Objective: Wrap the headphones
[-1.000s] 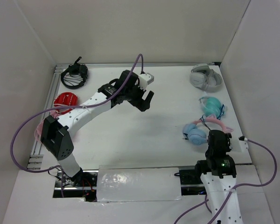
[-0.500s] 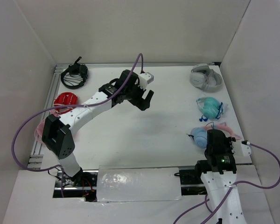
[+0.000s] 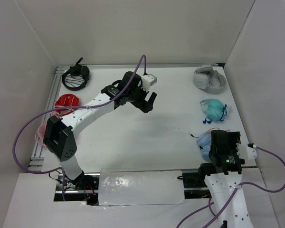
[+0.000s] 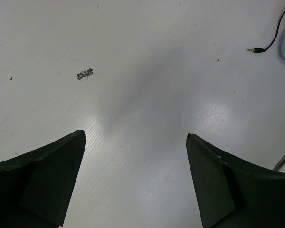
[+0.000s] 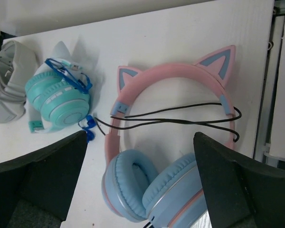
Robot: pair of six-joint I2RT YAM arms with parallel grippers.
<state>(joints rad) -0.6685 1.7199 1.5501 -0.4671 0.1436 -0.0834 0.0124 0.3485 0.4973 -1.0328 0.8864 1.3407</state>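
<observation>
My right gripper (image 5: 140,142) stands wide and holds nothing. Its wrist camera shows the headphones (image 5: 133,185) lying flat on the table (image 5: 147,33) beneath it, with the black cable (image 5: 180,111) strung across the arch of the pink headband (image 5: 175,71) and the turquoise headphones (image 5: 57,102) just beside. From above, my right arm (image 3: 225,156) hides most of that pair at the table's near right edge. My left gripper (image 4: 135,137), also wide and holding nothing, hovers over the white table near its middle, well apart.

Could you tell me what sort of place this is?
Probably a robot test cell: a white table boxed by plain walls, the left arm and right arm at its edge, cat-eared headphones laid out.
</observation>
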